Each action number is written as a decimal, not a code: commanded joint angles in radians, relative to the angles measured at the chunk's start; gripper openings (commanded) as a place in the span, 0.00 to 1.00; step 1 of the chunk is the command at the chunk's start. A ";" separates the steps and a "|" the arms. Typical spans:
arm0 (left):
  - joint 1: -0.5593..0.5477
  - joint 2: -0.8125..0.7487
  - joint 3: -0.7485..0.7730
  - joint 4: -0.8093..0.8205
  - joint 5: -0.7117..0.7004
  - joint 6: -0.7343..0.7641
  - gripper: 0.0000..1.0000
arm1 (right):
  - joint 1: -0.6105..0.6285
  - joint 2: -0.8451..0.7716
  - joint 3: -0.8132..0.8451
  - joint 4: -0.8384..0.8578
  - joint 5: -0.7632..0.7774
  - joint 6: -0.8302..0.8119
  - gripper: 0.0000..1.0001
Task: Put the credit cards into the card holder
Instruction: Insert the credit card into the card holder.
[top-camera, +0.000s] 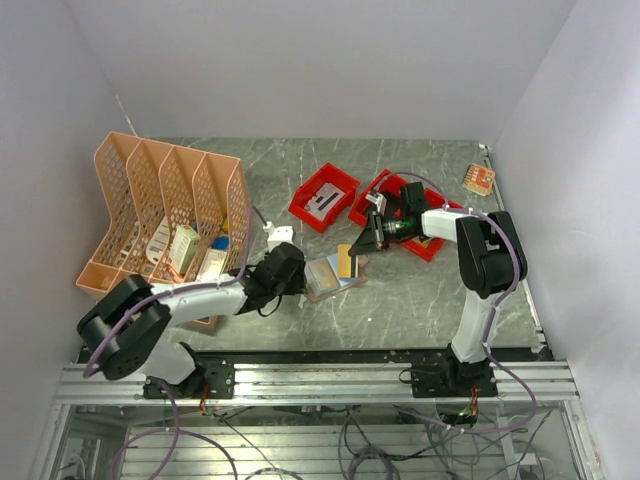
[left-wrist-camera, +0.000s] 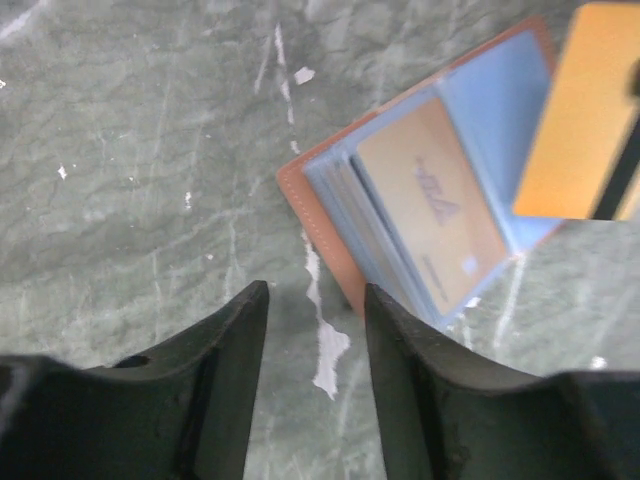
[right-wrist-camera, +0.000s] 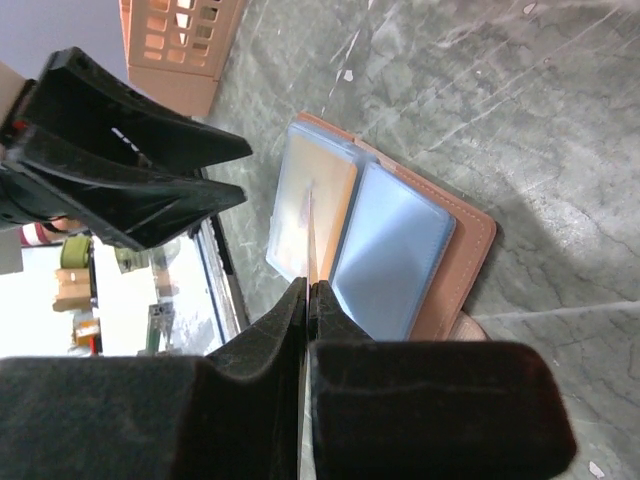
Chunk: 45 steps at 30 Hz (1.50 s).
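One card (left-wrist-camera: 580, 110) clamped in right pincer (right-wrist-camera: 308, 288) above card holder (right-wrist-camera: 470, 240); left pincer (left-wrist-camera: 315, 300) half-open, empty. Next I align edge to pocket.

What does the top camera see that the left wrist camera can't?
Only top: the peach rack, red bins and the right gripper pinching an orange card. Only left wrist: the left gripper open and empty, and print on a pocketed card. Both: the open card holder with the orange card over it.
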 joint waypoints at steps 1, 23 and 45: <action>0.004 -0.096 -0.041 0.074 0.054 -0.053 0.60 | -0.002 0.034 0.024 -0.033 -0.033 -0.025 0.00; 0.040 0.081 -0.016 0.143 0.136 -0.111 0.58 | 0.018 0.122 0.054 -0.076 -0.023 -0.043 0.00; 0.074 0.140 0.014 0.092 0.163 -0.056 0.49 | 0.048 0.173 0.123 -0.183 0.028 -0.128 0.00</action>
